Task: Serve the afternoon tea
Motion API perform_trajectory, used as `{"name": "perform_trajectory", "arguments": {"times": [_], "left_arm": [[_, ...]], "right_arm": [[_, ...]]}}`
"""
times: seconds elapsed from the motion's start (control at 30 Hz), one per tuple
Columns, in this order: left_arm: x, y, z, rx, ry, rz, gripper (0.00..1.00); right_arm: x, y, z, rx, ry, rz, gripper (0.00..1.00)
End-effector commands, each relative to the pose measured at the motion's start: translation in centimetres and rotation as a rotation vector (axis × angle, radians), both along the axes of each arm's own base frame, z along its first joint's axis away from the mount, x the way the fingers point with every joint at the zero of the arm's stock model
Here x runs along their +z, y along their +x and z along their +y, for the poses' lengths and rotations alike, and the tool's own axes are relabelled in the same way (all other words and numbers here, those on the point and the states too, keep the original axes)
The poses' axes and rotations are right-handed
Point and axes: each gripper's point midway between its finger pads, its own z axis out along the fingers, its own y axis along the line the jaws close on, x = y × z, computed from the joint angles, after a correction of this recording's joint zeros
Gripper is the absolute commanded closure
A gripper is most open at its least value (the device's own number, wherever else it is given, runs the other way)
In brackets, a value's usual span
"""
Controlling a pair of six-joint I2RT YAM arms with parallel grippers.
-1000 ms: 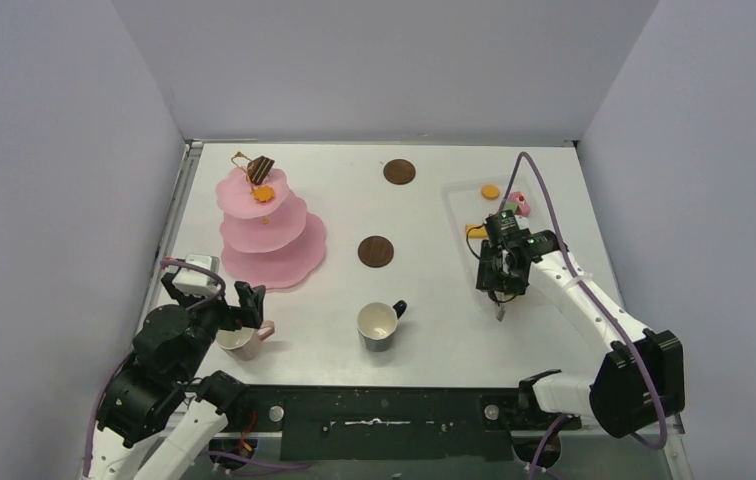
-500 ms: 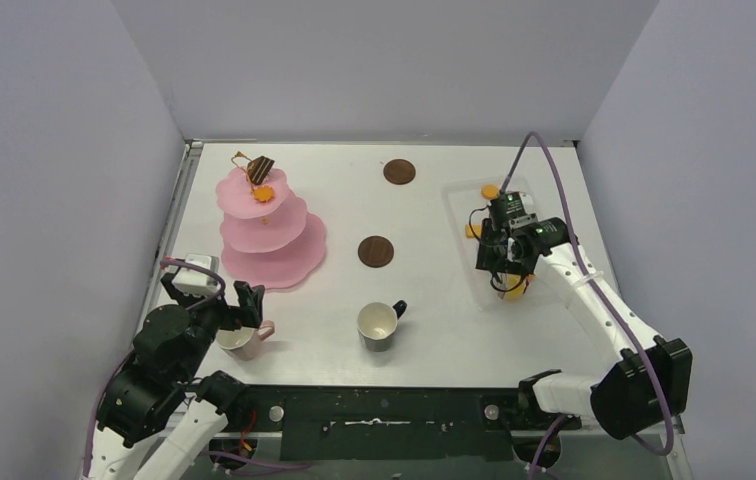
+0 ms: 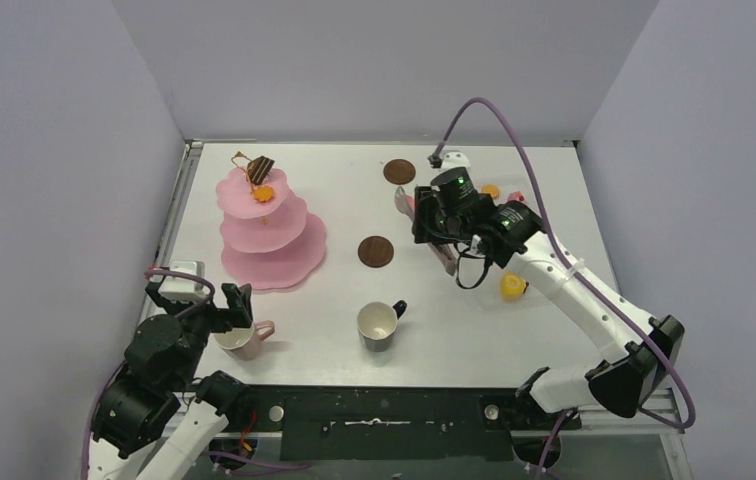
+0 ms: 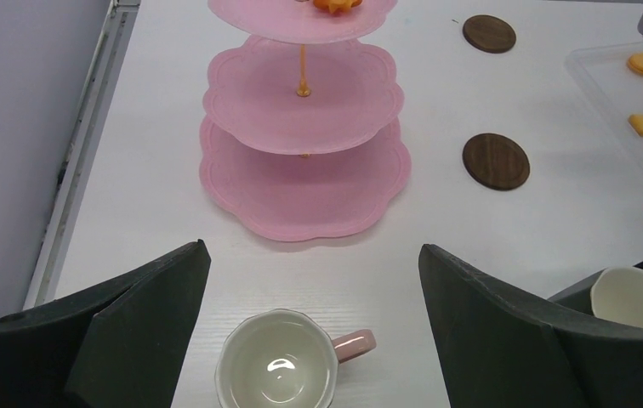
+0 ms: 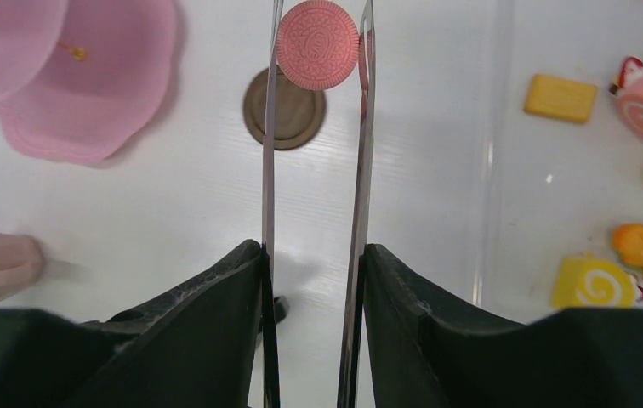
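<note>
**White table boxed in by pale walls**

A flat white rectangular table (image 3: pixel 354 205) sits enclosed by plain pale lilac-grey walls (image 3: pixel 384 70) at the back and both sides. A silver metal rail (image 3: pixel 173 215) lines its left edge and a black strip (image 3: pixel 394 412) its near edge. The light is soft and even.

A: What do the arms look like?
B: The left arm (image 3: pixel 164 345) and right arm (image 3: pixel 594 305) are white tubes with fat black joints and thin purple cables (image 3: pixel 481 100).
A: And the left end effector (image 4: pixel 312 246)?
B: Wide black fingers (image 4: pixel 139 314).
</note>
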Motion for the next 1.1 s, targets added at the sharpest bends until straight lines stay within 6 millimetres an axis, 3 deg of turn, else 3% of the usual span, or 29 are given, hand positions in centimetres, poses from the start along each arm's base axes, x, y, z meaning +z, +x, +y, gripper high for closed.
{"name": "perform_trajectory", "arguments": {"times": [0.0,0.27,0.43,0.57,0.73,1.07], "left_arm": [[2.4,-0.7,1.6,0.057,-0.006,-0.078,0.07],[3.2,-2.2,3.4,0.106,-0.018,-0.136,0.07],[3.9,-3.1,4.2,0.123,-0.03,-0.167,0.08],[3.6,-3.5,4.6,0.136,-0.037,-0.186,0.09],[3.6,-3.6,4.6,0.131,-0.051,-0.21,0.09],[3.4,-3.5,4.3,0.117,-0.044,-0.205,0.1]], "right_arm": [[4.9,1.6,6.7,0.095,0.13,-0.157,0.57],[8.9,-0.5,17.0,0.3,0.208,-0.278,0.57],[9.6,-2.1,22.7,0.423,0.201,-0.321,0.57],[9.5,-2.2,26.1,0.471,0.165,-0.359,0.57],[9.1,-1.8,28.7,0.48,0.141,-0.383,0.57],[7.0,-0.3,30.3,0.456,0.097,-0.398,0.57]]}}
